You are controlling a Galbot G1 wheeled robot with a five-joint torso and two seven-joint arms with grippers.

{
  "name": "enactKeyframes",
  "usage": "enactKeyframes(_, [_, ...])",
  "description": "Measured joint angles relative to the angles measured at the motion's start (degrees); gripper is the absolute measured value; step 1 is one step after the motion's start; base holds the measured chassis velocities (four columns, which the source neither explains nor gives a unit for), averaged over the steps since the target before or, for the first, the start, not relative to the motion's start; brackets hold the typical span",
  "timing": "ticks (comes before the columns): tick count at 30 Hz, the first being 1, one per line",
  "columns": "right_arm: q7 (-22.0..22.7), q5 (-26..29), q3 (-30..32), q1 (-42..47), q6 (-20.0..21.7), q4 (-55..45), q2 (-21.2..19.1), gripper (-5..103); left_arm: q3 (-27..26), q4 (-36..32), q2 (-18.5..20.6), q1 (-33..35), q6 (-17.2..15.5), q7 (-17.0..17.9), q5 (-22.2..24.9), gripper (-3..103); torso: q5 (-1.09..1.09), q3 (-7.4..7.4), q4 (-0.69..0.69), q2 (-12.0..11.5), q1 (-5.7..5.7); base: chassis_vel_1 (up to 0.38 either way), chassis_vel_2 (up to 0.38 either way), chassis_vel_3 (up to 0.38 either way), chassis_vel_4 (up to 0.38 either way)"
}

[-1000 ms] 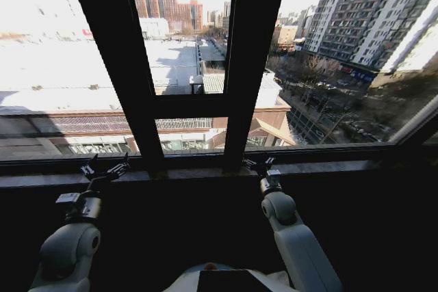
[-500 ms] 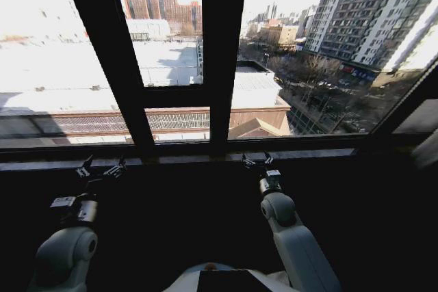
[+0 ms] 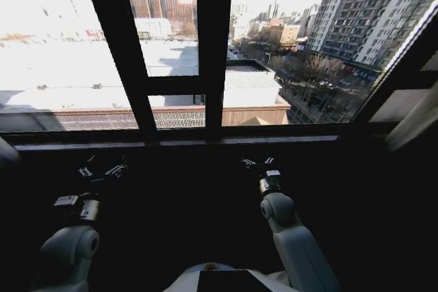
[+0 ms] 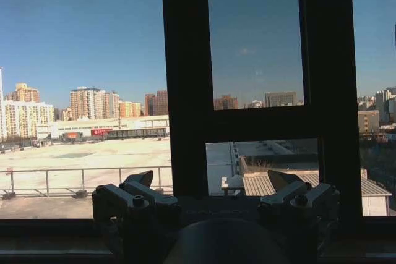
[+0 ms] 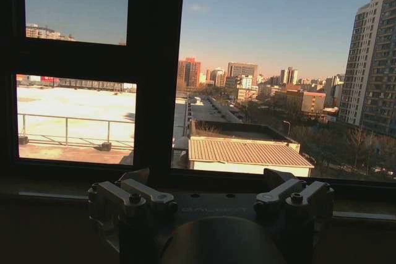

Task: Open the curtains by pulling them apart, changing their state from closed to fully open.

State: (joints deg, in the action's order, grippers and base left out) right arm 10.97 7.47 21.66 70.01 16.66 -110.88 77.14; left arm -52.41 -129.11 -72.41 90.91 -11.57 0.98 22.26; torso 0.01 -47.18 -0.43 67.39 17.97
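Already the curtains (image 3: 419,117) sit off to the sides: a pale fold of sheer fabric hangs at the far right edge of the head view, beside the slanted window frame, and a faint pale bulge at the far left edge may be the other panel, though that is hard to tell. Between them the glass is bare, crossed by the dark window frame bars (image 3: 209,46), with rooftops and tower blocks beyond.

Both arms are low, in front of the dark wall under the window sill (image 3: 185,143). The left gripper (image 3: 102,169) and the right gripper (image 3: 259,163) are each spread wide with nothing between the fingers, pointing at the window, well apart from any fabric.

As a judgement, the risk is that the right panel is not fully drawn back; reaching for it from here, well off to the side, could mean a weak pinch on thin pleats that slips, or a finger striking the frame.

No containers are in view.
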Motion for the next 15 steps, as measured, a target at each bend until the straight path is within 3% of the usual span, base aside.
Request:
enactKeyframes(9, [0.0,-0.4,-0.3,-0.2,-0.2,0.2,0.1,100,0.0,0.5,-0.2,0.2,0.7,-0.1,0.0,100,0.00,0.01,-0.01,0.0,-0.02,0.237,-0.322,-0.236,0.320])
enactKeyframes(15, [0.0,-0.4,-0.5,-0.3,-0.1,0.1,0.2,100,0.1,0.5,-0.4,0.3,0.9,-0.1,0.0,100,0.00,0.00,-0.01,0.0,-0.02,0.025,-0.026,-0.025,0.044])
